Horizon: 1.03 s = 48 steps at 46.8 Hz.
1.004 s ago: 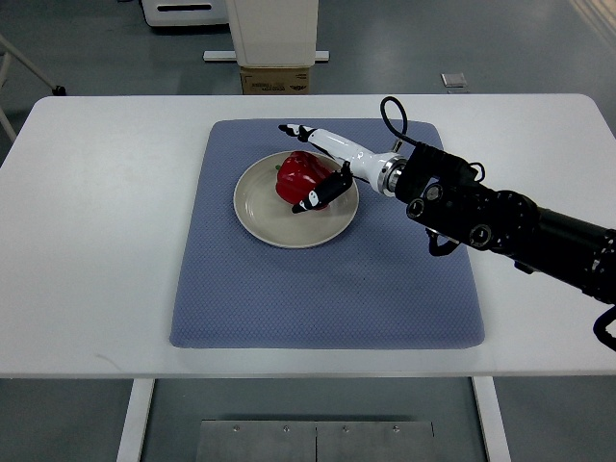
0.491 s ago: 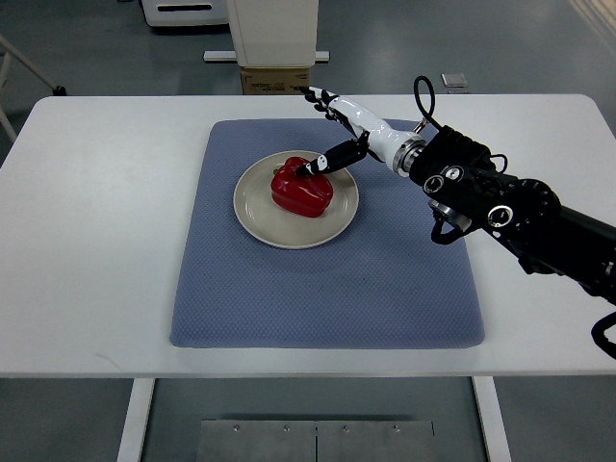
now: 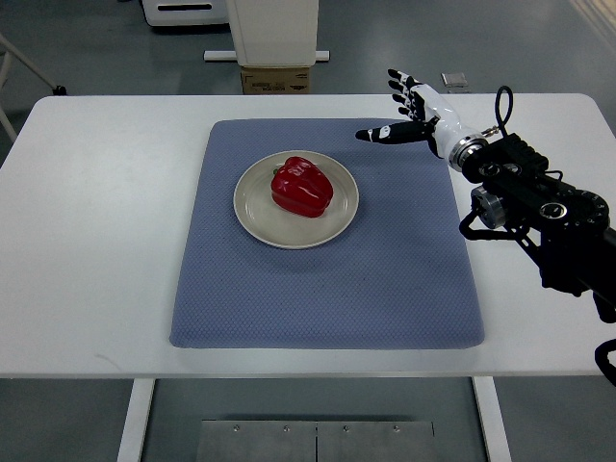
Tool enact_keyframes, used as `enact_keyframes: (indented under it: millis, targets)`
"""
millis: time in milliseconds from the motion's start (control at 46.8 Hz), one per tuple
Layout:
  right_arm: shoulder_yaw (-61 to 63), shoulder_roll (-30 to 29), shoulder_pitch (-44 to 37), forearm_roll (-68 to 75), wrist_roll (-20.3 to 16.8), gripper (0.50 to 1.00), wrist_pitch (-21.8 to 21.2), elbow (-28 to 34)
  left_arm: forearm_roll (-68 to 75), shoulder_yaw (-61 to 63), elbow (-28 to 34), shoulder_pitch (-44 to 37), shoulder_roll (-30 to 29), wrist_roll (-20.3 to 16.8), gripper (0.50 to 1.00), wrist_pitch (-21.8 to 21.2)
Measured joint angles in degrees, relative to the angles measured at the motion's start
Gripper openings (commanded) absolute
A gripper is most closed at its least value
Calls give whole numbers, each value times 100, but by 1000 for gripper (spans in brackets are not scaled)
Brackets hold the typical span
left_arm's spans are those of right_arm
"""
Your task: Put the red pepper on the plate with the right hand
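1. Looking down from the top view, the only one given: the red pepper (image 3: pixel 301 187) lies on the plate (image 3: pixel 258 218), slightly toward the plate's far side, and the plate rests on the blue mat (image 3: pixel 327 289), nearer the mat's far-left corner than its near edge.
2. The right hand (image 3: pixel 409 109) hangs over the mat's far-right corner, well apart from the pepper; its fingers are spread, the thumb points toward the plate, and it has hold of nothing.
3. From the hand, the pepper lies to the left and toward the near edge of the white table (image 3: pixel 96 241). Its longer axis appears to run roughly left to right across the plate.
4. Only the right arm shows, entering from the right edge; no left hand is visible.
5. Judging by this layout, the placing looks done, and nothing links hand and pepper.
6. No brand, label or writing is readable anywhere.
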<state>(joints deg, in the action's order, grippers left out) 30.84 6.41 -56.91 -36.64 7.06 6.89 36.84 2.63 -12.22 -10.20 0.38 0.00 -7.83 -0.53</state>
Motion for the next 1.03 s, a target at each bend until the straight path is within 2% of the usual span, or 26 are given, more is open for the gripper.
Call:
enact_keyframes:
  millis: [128, 299, 513, 1025]
  targets:
    - [476, 2, 141, 1, -30, 998, 180, -8, 0, 0, 0, 3, 0, -3, 1000, 0]
    - [964, 27, 312, 294, -27, 1000, 210, -2, 0, 0, 0, 4, 0, -3, 1000, 0]
    - [991, 217, 408, 1043, 32, 1000, 210, 4, 0, 0, 0, -1, 0, -1, 1000, 0]
    - [995, 190, 672, 1079, 35, 1000, 208, 9, 0, 0, 0, 7, 0, 0, 1000, 0]
